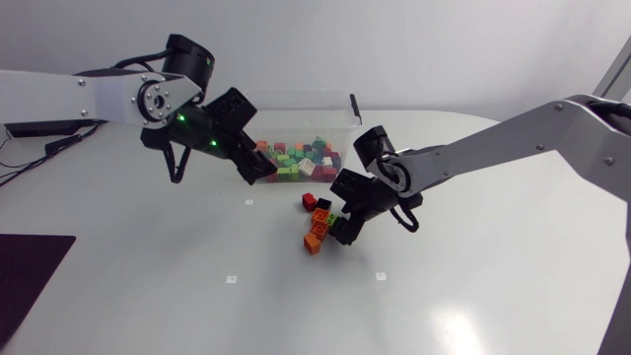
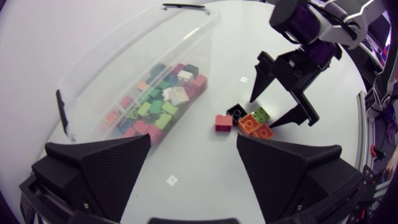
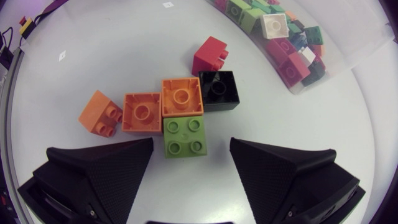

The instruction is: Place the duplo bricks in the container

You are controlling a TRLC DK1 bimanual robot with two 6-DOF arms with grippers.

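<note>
A loose cluster of duplo bricks [image 1: 319, 225] lies on the white table in front of the clear container [image 1: 296, 105]. It holds a lime brick [image 3: 185, 137], three orange bricks [image 3: 142, 112], a black one [image 3: 219, 90] and a red one [image 3: 209, 55]. My right gripper [image 3: 191, 143] is open down at the table by this cluster, the lime brick just ahead between its fingertips, untouched. My left gripper [image 2: 193, 148] stands wide open and empty above the container's front edge. Several coloured bricks [image 2: 158, 102] lie inside the container [image 2: 106, 56].
A dark mat [image 1: 30, 268] covers the table's near left corner. Small white markers [image 1: 231, 279] dot the tabletop. The container's black-tipped clip [image 1: 354, 106] sticks up at its right end. Bare table stretches in front of the cluster.
</note>
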